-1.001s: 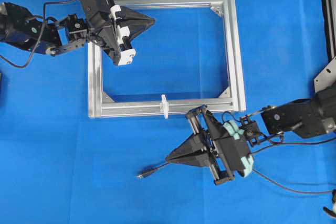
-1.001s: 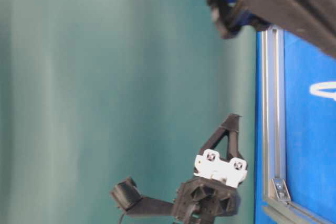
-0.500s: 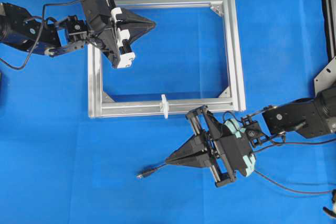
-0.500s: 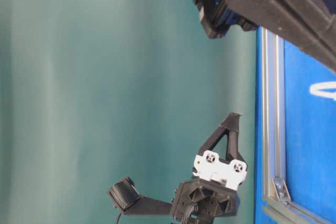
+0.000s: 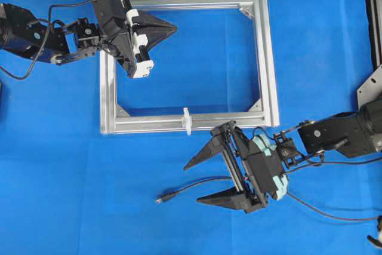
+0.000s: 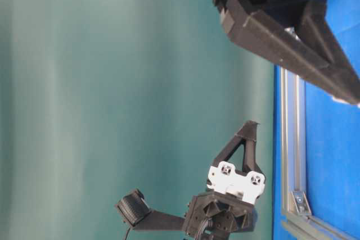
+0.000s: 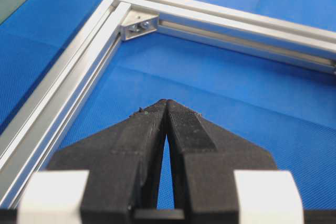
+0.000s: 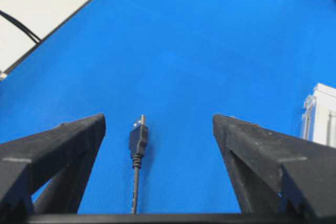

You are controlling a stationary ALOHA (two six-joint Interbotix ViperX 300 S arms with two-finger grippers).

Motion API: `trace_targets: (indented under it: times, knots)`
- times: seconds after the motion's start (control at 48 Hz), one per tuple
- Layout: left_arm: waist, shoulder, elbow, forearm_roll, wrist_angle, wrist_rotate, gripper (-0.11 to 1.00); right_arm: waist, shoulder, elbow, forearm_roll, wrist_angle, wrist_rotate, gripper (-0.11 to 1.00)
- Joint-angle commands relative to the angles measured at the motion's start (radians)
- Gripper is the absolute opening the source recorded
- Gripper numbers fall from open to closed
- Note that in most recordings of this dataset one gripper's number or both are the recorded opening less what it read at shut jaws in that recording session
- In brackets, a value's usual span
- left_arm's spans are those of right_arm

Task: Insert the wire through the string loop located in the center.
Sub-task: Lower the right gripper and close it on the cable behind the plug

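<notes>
While the left tool [image 5: 171, 26] waits closed at ten o'clock over the frame [image 5: 268, 58], the right tool [image 5: 197, 182] straddles the wire [image 5: 179, 191] fingers apart, seemingly for gripping it below the string loop [image 5: 187, 120].

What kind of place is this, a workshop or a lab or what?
Most likely a robotics lab bench: two arms work over a blue mat, with a bare aluminium frame, a white string loop on its rail, and a loose wire.
</notes>
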Motion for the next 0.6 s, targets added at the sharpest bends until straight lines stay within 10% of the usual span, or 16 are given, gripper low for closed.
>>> trace_targets:
  times: [0.0, 0.584]
  knots:
    - [0.003, -0.029, -0.009, 0.002, -0.005, 0.003, 0.0, 0.003, -0.028, -0.02, 0.002, 0.003, 0.002, 0.9]
    - [0.008, -0.029, -0.009, 0.003, 0.002, 0.003, 0.0, 0.005, 0.112, -0.1, 0.028, 0.091, 0.005, 0.93]
